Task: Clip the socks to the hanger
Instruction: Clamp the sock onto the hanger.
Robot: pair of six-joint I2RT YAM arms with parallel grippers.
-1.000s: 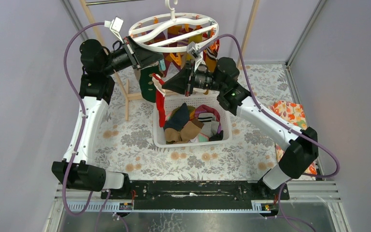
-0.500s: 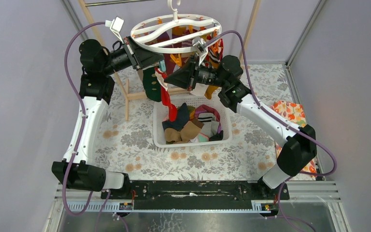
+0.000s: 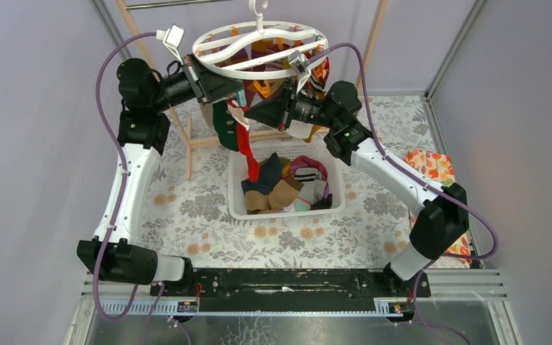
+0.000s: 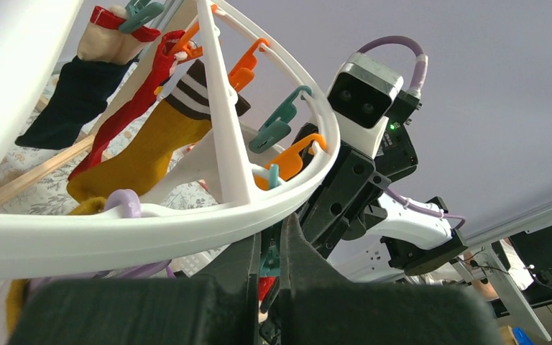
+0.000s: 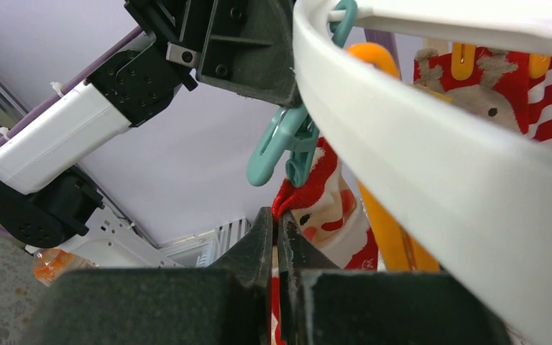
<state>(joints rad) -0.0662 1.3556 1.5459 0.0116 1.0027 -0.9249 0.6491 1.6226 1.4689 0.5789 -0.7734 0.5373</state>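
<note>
Presently, we find the task partly done. Several socks, among them a mustard sock with a brown-striped cuff [image 4: 144, 151], hang clipped under the large white round plastic hanger [image 4: 115, 230]. A heap of loose mixed-colour socks [image 3: 284, 187] lies in the white slotted plastic basket [image 3: 234, 190] on the table [image 3: 187, 208], so much remains.

The left tool [image 4: 269, 243] is pinched on a teal plastic clip [image 5: 287, 147] at the hanger's rim. The right tool [image 5: 274, 219] is clamped on the cuff of a red Santa-patterned sock [image 5: 323, 215], held just below that clip and, we judge, not yet in it.

The right wrist view shows that gap. The top view hides it behind both tools, yet best shows the basket.
</note>
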